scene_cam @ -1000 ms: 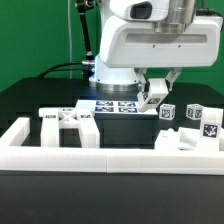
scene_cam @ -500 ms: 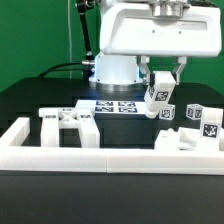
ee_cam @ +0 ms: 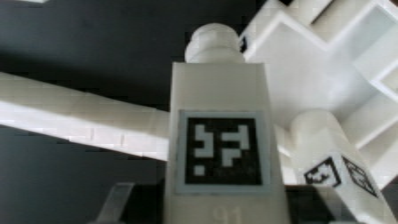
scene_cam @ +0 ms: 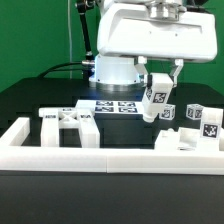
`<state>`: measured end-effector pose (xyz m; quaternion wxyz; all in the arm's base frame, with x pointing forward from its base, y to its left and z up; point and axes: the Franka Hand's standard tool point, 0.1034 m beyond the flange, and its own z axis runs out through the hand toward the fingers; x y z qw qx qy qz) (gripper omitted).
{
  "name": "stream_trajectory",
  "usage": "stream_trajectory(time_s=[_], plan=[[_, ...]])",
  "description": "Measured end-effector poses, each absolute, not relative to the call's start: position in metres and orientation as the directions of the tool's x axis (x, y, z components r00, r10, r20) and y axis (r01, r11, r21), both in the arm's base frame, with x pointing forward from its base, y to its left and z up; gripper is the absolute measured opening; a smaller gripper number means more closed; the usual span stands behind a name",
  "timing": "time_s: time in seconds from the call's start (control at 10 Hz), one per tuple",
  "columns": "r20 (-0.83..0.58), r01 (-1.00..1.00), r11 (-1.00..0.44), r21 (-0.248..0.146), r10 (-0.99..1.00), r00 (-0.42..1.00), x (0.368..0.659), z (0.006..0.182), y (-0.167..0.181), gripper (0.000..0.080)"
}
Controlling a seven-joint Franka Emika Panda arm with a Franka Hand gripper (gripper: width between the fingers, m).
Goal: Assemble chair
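Exterior view: one white robot arm (scene_cam: 150, 35) reaches down. Its gripper (scene_cam: 160, 84) is clamped on one white blocky plastic leg (scene_cam: 155, 102), which hangs tilted and clear of the black counter (scene_cam: 30, 100), just beside the end of the marker board (scene_cam: 112, 106) at the exterior view's right. Three more tagged white blocks stand further to that side (scene_cam: 168, 113) (scene_cam: 192, 113) (scene_cam: 212, 122). One white lattice panel (scene_cam: 68, 124) lies at the exterior view's left, behind one long white border rail (scene_cam: 100, 158).

Wrist view: the held leg fills the middle with one square tag (ee_cam: 222, 150) facing the camera and one round peg (ee_cam: 214, 42) at its far end. A hollow white piece and one tagged block (ee_cam: 338, 172) lie below it.
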<state>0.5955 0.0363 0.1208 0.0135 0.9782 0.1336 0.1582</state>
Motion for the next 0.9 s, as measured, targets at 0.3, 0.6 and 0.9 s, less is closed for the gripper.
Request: stream_trajectory(time_s=[0.3,0.6,0.9], plan=[[0.354,0.222,-0.974,0.046,0.223,0.908,0.617,0.117,0.041,0.0291],[0.350,0.222,-0.974,0.045,0.224,0.910,0.616,0.116,0.040,0.0291],[0.335,0.204,-0.979,0.019,0.198,0.921,0.623,0.117,0.041,0.0291]])
